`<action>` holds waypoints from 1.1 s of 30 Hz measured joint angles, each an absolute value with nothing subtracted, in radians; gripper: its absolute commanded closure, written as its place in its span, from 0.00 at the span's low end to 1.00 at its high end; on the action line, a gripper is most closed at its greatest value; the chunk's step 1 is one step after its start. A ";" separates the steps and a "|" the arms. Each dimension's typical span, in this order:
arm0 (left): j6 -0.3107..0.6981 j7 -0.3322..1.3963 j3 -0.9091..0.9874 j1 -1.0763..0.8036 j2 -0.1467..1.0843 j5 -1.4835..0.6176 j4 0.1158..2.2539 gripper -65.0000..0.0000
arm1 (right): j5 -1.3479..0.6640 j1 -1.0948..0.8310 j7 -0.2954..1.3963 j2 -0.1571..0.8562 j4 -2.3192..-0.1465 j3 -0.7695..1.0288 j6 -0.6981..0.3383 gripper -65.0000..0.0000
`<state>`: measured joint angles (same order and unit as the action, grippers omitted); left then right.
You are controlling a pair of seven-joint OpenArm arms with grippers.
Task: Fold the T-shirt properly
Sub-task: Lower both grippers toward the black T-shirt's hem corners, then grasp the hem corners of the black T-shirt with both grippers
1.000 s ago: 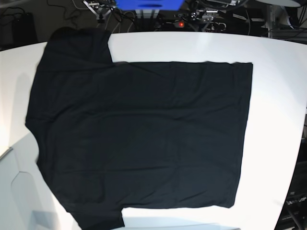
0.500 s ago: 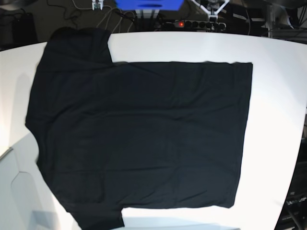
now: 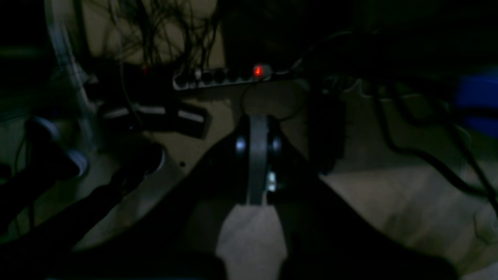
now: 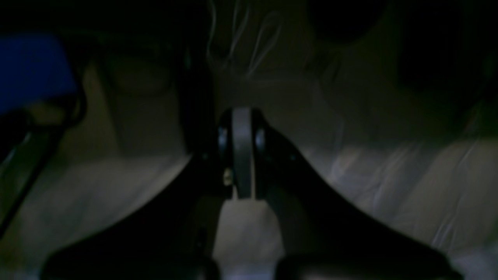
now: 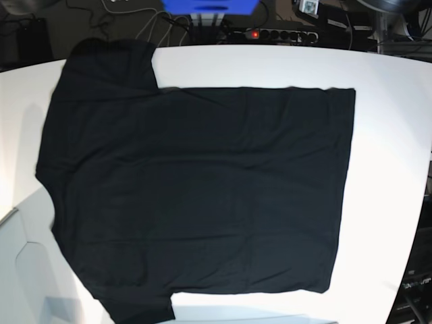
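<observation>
The T-shirt [image 5: 196,196] lies spread flat on the white table [image 5: 391,135], covering most of it. Its body is a wide black rectangle with the straight hem on the right side of the base view, and the sleeves sit at the left, one reaching the far edge of the table and one the near edge. No tag or print shows on the upper face.

Only small parts of the arms appear at the top edge of the base view. Both wrist views are very dark. In the left wrist view, the left claw [image 3: 256,163] hangs over a dim floor, its two dark fingers [image 3: 237,155] pressed together around a pale centre strip, with nothing between them. Beyond it lies a power strip [image 3: 229,76] with a red light, amid loose cables [image 3: 420,151].

In the right wrist view, the right claw [image 4: 241,155] is likewise closed together and empty, above a pale wrinkled surface. A blue box [image 4: 35,70] sits at the upper left of that view. The same blue box [image 5: 209,7] and the power strip [image 5: 270,34] show beyond the far edge of the table in the base view.
</observation>
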<state>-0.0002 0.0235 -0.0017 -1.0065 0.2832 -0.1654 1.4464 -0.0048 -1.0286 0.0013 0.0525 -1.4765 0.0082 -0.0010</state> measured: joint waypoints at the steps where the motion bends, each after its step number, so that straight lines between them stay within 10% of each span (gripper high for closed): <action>1: -0.003 0.026 0.000 -1.034 0.292 -0.166 1.484 1.00 | -0.004 -1.056 0.016 0.066 -1.514 0.010 -0.001 1.00; 15: 0.002 0.027 0.262 -1.153 0.258 -0.166 1.906 0.99 | -0.004 -1.253 0.026 0.147 -1.952 0.097 -0.004 1.00; 25: 0.003 0.125 0.258 -0.960 0.252 -0.167 1.918 0.41 | -0.004 -1.103 0.027 0.146 -1.990 0.178 -0.004 0.69; 33: 0.004 0.127 0.327 -0.830 0.250 -0.385 1.845 0.37 | -0.005 -1.002 0.026 0.144 -1.985 0.169 -0.004 0.54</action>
<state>0.0040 0.1268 0.3271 -0.8303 0.2501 -0.3847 1.8454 -0.0048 -1.0019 0.0261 0.1436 -1.9850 0.1692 -0.0040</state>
